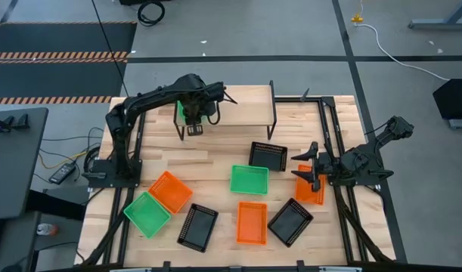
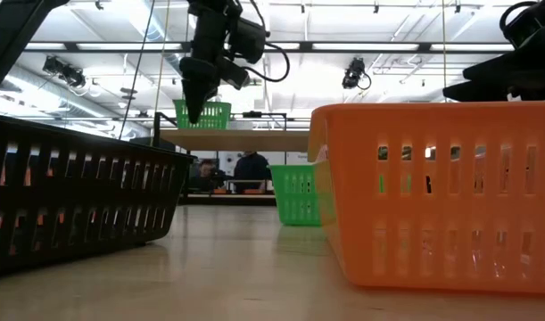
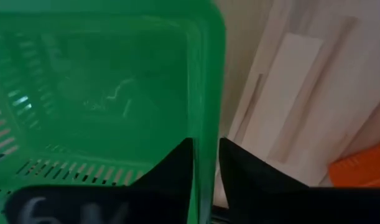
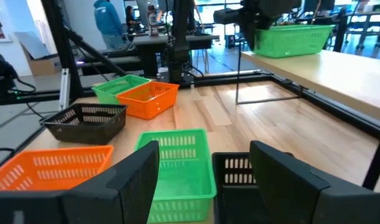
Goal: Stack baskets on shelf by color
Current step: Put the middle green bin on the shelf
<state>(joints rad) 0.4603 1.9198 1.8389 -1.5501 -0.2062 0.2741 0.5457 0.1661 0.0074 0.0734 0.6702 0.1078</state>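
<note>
Gripping a green basket (image 1: pixel 187 110) by its wall, the left gripper (image 1: pixel 193 113) sits over the left end of the shelf (image 1: pixel 238 106). In the left wrist view both fingers (image 3: pixel 171 168) pinch the basket's rim (image 3: pixel 205 93) between them. The low view shows that basket (image 2: pixel 203 113) resting on the shelf plank (image 2: pixel 232 139), with the left gripper (image 2: pixel 196 89) coming down onto it from above.

8 baskets lie on the table (image 1: pixel 215 162):
- green: 1 at centre (image 1: pixel 249 179), 1 at front left (image 1: pixel 147 214).
- orange: 1 touching the front-left green one (image 1: pixel 170 190), 1 at front centre (image 1: pixel 252 223), 1 under the right gripper (image 1: pixel 310 185).
- black: 1 just in front of the shelf's right end (image 1: pixel 268 156), 1 at front left-centre (image 1: pixel 197 226), 1 at front right-centre (image 1: pixel 290 221).

The right gripper (image 1: pixel 312 168) hovers at the right side of the table, above the orange basket there. Its fingers (image 4: pixel 134 171) are spread wide in the right wrist view, holding nothing; the centre green basket (image 4: pixel 177 165) and a black basket (image 4: pixel 236 171) lie ahead of them.

A person (image 4: pixel 109 18) stands in the room beyond the table.
</note>
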